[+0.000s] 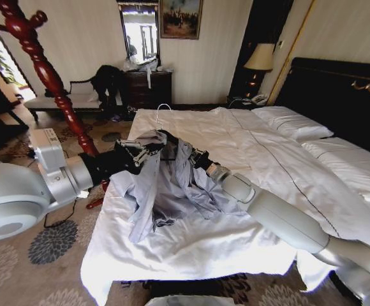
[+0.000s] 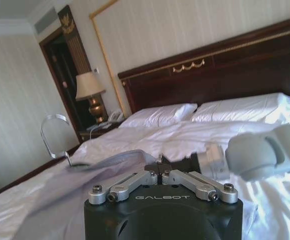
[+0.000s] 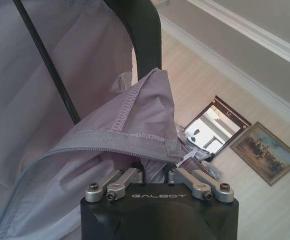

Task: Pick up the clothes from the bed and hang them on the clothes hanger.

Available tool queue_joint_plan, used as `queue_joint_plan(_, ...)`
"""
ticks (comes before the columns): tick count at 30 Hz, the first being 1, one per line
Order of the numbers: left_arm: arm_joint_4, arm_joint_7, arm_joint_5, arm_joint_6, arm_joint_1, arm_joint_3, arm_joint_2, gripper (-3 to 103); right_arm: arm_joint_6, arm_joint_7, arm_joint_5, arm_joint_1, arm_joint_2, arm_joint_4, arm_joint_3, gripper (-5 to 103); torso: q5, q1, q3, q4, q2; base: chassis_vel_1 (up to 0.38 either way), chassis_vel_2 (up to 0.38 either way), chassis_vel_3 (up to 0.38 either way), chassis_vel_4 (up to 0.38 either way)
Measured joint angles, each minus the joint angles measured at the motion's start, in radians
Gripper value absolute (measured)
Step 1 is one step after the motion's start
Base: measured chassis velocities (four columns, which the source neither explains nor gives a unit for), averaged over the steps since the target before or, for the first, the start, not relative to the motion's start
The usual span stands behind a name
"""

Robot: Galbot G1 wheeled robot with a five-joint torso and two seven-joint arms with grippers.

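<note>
The clothes [image 1: 162, 188], a grey-lavender shirt, hang in wrinkled folds with their lower part resting on the bed's [image 1: 261, 159] white sheet near its foot. The black clothes hanger [image 1: 170, 139] sits inside the shirt's top, its silver hook [image 1: 162, 108] sticking up. My left gripper [image 1: 140, 152] comes in from the left and is shut on the shirt's shoulder. In the left wrist view that gripper [image 2: 160, 173] is closed beside the fabric [image 2: 85, 175], near the hook [image 2: 52, 135]. My right gripper [image 1: 198, 159] is shut on the shirt's other side. The right wrist view shows this gripper [image 3: 155, 172] pinching a stitched edge [image 3: 130, 135] below the hanger's arm [image 3: 142, 35].
A turned red wooden post [image 1: 44, 70] rises at the left, close behind my left arm. A bench [image 1: 64, 99], a dark dresser [image 1: 148, 86] and a mirror stand along the far wall. Pillows [image 1: 293, 121] lie before the dark headboard [image 1: 344, 95], with a lamp [image 1: 259, 60] beside it.
</note>
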Motion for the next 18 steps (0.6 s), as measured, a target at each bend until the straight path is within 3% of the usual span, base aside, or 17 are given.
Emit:
queue_joint_plan(2, 0.012, 0.0, 0.047, 0.019, 0.015, 0.018, -0.015, -3, -0.004, 0.004, 0.01, 0.012, 0.001, 0.01, -0.004, 16, -0.0001, 0.0, 0.0, 0.0003, 0.0, 0.0, 0.0, 0.0, 0.0)
queue_joint_plan(5, 0.016, -0.002, 0.066, 0.027, 0.018, 0.024, -0.024, 1, -0.004, 0.005, 0.013, 0.016, -0.001, 0.018, -0.005, 16, -0.0001, 0.0, 0.0, 0.0, 0.0, 0.0, 0.0, 0.0, 0.0)
queue_joint_plan(6, 0.015, -0.017, 0.076, 0.038, 0.018, 0.026, -0.029, 12, -0.004, 0.006, 0.015, 0.018, -0.002, 0.023, -0.005, 16, 0.0, 0.0, 0.0, 0.0, 0.0, 0.0, 0.0, 0.0, 0.0)
queue_joint_plan(9, 0.009, -0.022, 0.087, 0.049, 0.018, 0.026, -0.031, 17, -0.004, 0.007, 0.016, 0.02, 0.0, 0.026, -0.007, 16, 0.0001, 0.0, 0.0, -0.0001, 0.0, 0.0, 0.0, 0.0, 0.0)
queue_joint_plan(11, -0.003, -0.022, 0.092, 0.055, 0.017, 0.026, -0.037, 28, -0.004, 0.008, 0.016, 0.024, 0.005, 0.027, -0.01, 16, 0.0001, 0.0, 0.0, 0.0001, 0.0, 0.0, 0.0, 0.0, 0.0)
queue_joint_plan(13, -0.005, -0.022, 0.092, 0.057, 0.017, 0.026, -0.04, 28, -0.004, 0.009, 0.016, 0.025, 0.007, 0.027, -0.011, 16, 0.0001, 0.0, 0.0, 0.0001, 0.0, 0.0, 0.0, 0.0, 0.0)
queue_joint_plan(17, -0.005, -0.018, 0.088, 0.056, 0.017, 0.03, -0.053, 51, -0.003, 0.013, 0.016, 0.017, 0.009, 0.03, -0.009, 16, 0.0001, 0.0, 0.0, 0.0001, 0.0, 0.0, 0.0, 0.0, 0.0)
queue_joint_plan(18, -0.005, -0.018, 0.088, 0.056, 0.017, 0.03, -0.053, 51, -0.003, 0.013, 0.016, 0.017, 0.009, 0.03, -0.009, 16, 0.0001, 0.0, 0.0, 0.0001, 0.0, 0.0, 0.0, 0.0, 0.0)
